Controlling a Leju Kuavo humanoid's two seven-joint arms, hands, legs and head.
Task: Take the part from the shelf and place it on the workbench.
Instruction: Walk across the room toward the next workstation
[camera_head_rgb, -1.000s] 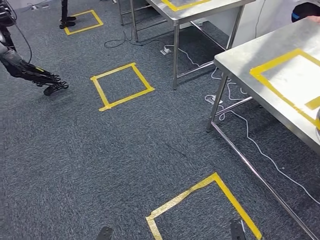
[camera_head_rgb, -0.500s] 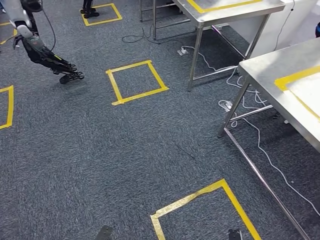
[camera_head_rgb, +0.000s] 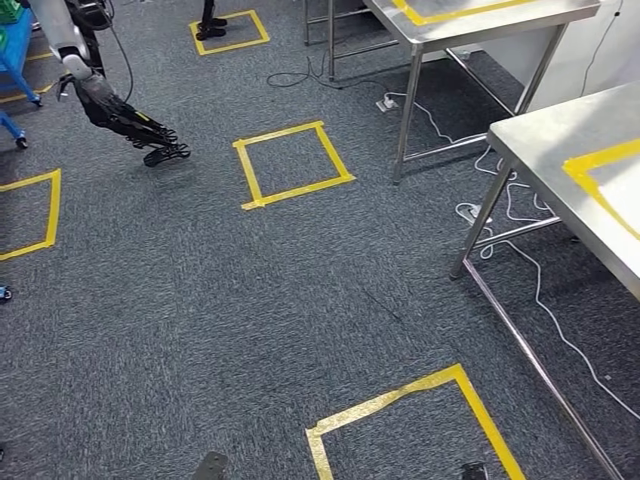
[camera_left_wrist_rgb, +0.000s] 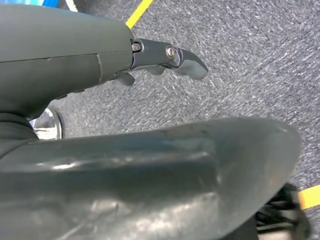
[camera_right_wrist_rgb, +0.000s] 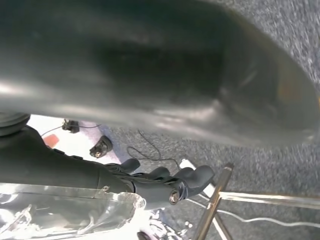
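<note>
The steel workbench, marked with a yellow tape outline, stands at the right of the head view. A corner of the blue shelf with something green on it stands at the far top left. My left hand hangs over the carpet with its fingers straight and nothing between them and the thumb. My right hand also hangs, fingers lightly curled, nothing in its grip. A clear shiny shape lies beside those fingers; I cannot tell what it is.
A second steel table stands at the back. White cables trail on the carpet under the tables. Yellow tape squares mark the floor. A silver and dark jointed limb reaches in from the top left.
The whole picture has slid to the right, so the camera has turned left. The workbench has drifted toward the right edge and the blue shelf has come in at the top left.
</note>
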